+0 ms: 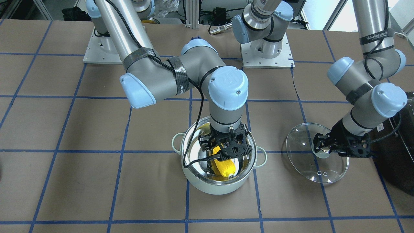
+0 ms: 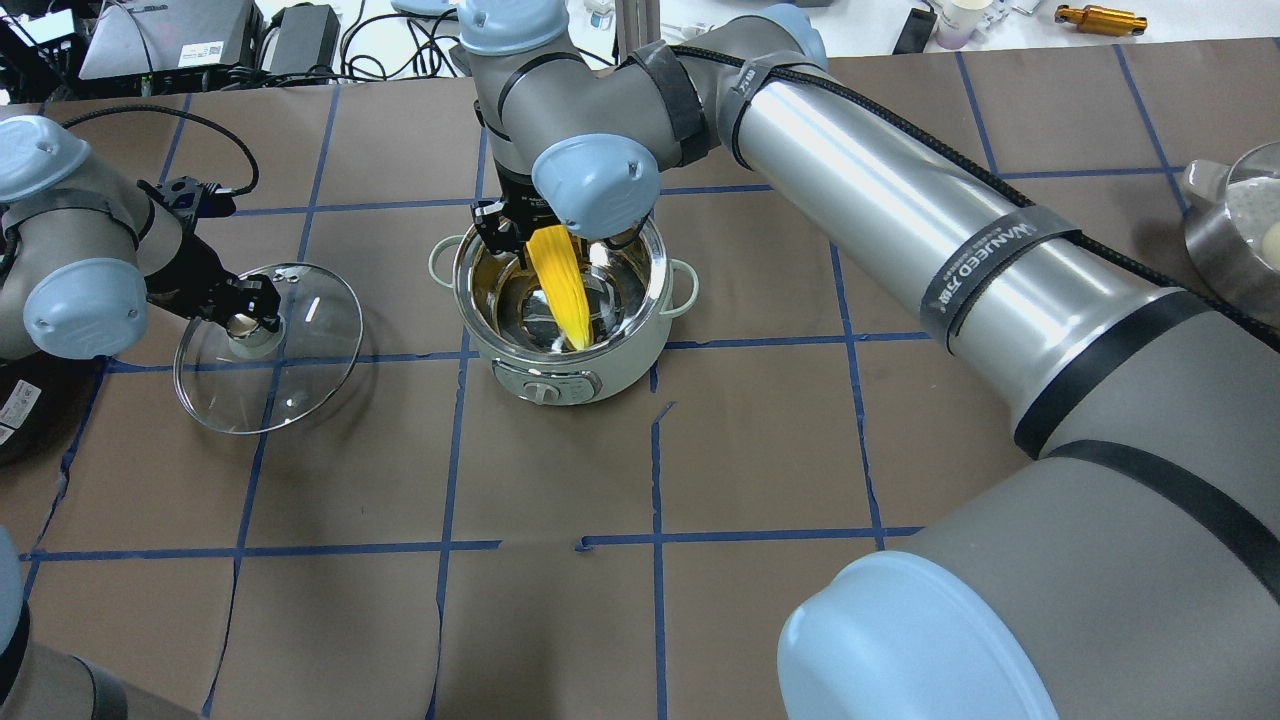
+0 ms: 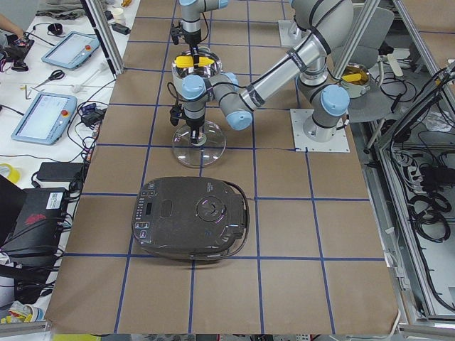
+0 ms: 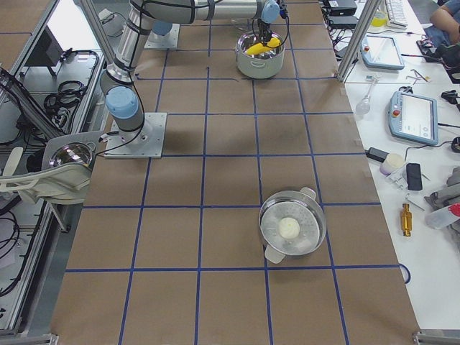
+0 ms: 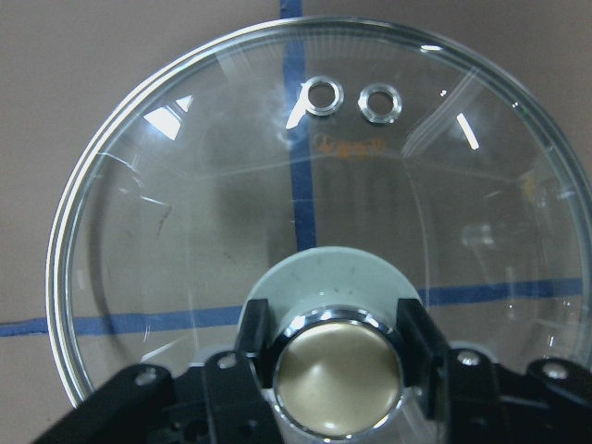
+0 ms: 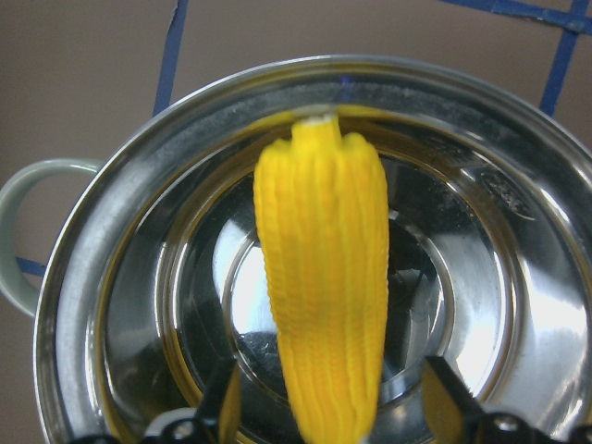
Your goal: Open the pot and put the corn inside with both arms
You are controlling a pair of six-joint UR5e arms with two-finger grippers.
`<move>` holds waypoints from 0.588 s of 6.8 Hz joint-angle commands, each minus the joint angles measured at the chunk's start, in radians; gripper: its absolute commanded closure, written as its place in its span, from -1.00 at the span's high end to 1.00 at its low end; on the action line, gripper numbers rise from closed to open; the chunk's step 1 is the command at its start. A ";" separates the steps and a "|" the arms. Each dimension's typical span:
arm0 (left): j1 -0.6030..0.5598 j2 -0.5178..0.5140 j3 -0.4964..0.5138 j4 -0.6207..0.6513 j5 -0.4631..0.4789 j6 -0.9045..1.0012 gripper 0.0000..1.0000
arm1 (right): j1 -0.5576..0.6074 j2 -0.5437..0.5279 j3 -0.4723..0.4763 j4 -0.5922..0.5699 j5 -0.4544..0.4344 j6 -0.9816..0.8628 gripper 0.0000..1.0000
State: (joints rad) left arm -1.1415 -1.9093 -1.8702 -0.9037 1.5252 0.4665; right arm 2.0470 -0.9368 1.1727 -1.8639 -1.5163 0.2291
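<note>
The pale mint-green pot [image 1: 220,187] stands uncovered at mid-table, also in the overhead view [image 2: 560,375]. The yellow corn [image 1: 224,168] leans inside it, tip against the steel wall [image 6: 324,277]. My right gripper [image 1: 223,150] hangs over the pot's mouth. Its fingers [image 6: 222,407] stand wider than the cob, so it is open. My left gripper [image 1: 323,147] is shut on the knob of the glass lid [image 1: 310,165]. The lid is low at the table beside the pot [image 2: 300,370]. In the left wrist view the fingers [image 5: 254,338] hug the knob.
A black glossy appliance [image 1: 401,155] sits just beyond the lid, by my left arm [image 3: 192,217]. A steel pot with a white ball [image 4: 291,228] stands far on my right side. The brown table has a blue tape grid.
</note>
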 commanded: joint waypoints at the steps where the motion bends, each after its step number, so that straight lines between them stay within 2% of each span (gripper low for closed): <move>1: 0.002 -0.008 -0.001 0.002 0.001 -0.023 -0.56 | -0.002 -0.020 0.005 -0.003 -0.008 -0.004 1.00; 2: 0.003 -0.010 -0.001 0.009 0.003 -0.020 -0.58 | -0.031 -0.064 0.010 0.005 -0.016 -0.025 1.00; 4: 0.014 -0.014 -0.001 0.011 0.004 -0.023 -0.58 | -0.166 -0.164 0.060 0.018 -0.051 -0.048 1.00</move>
State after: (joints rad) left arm -1.1330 -1.9199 -1.8721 -0.8942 1.5281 0.4446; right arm 1.9640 -1.0330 1.2003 -1.8550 -1.5546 0.1917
